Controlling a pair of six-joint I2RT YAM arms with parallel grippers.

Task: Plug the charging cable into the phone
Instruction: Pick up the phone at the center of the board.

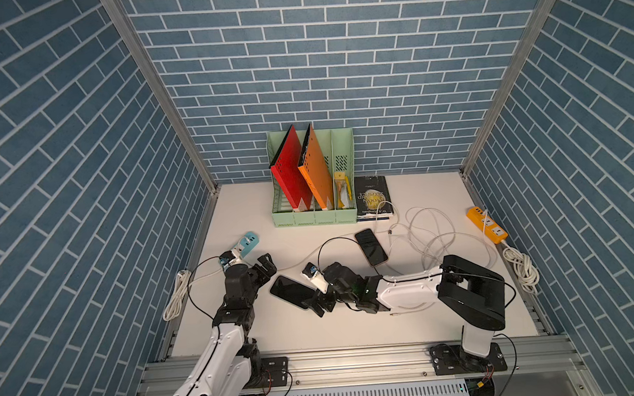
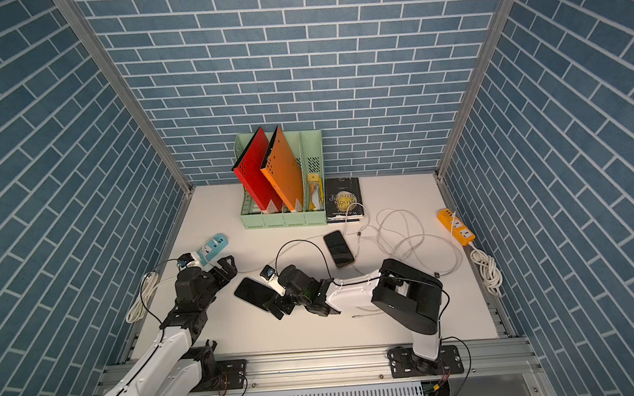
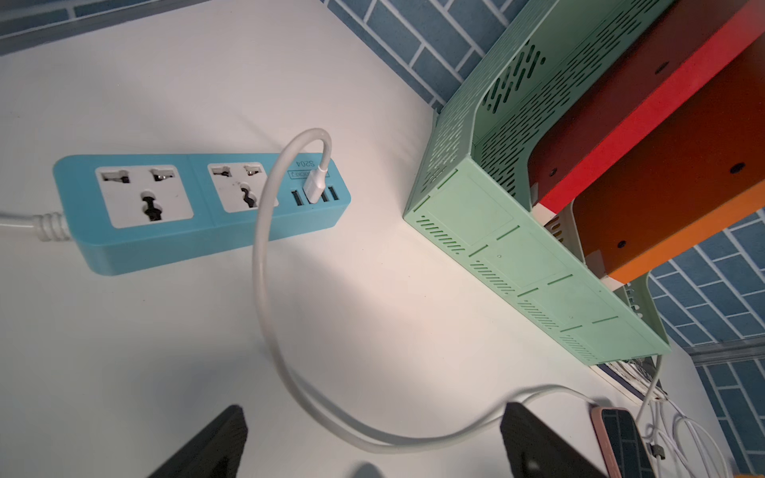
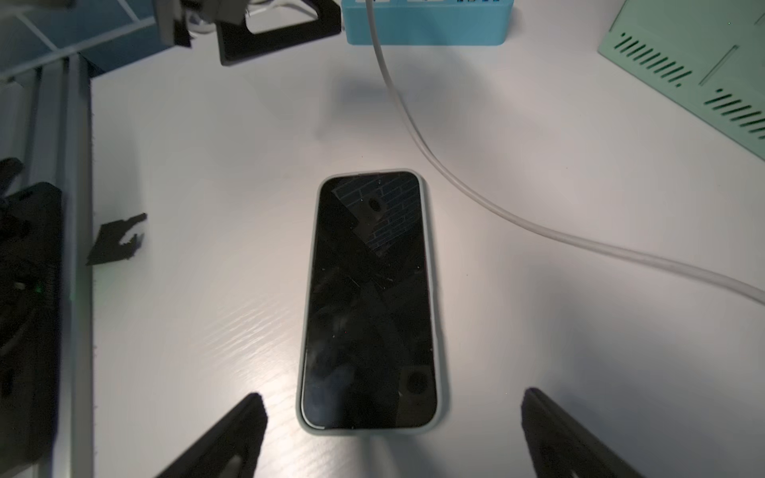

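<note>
Phone (image 4: 368,298) flat on the worktop (image 4: 186,310), lengthwise before my right tool (image 4: 393,395)
Its long axis runs straight away from that tool, whose jaws stand wide apart either side of the near short end, holding nothing. My left tool (image 3: 374,407), likewise apart and empty, sits past the far end. Nothing is plugged into the near end.
</note>
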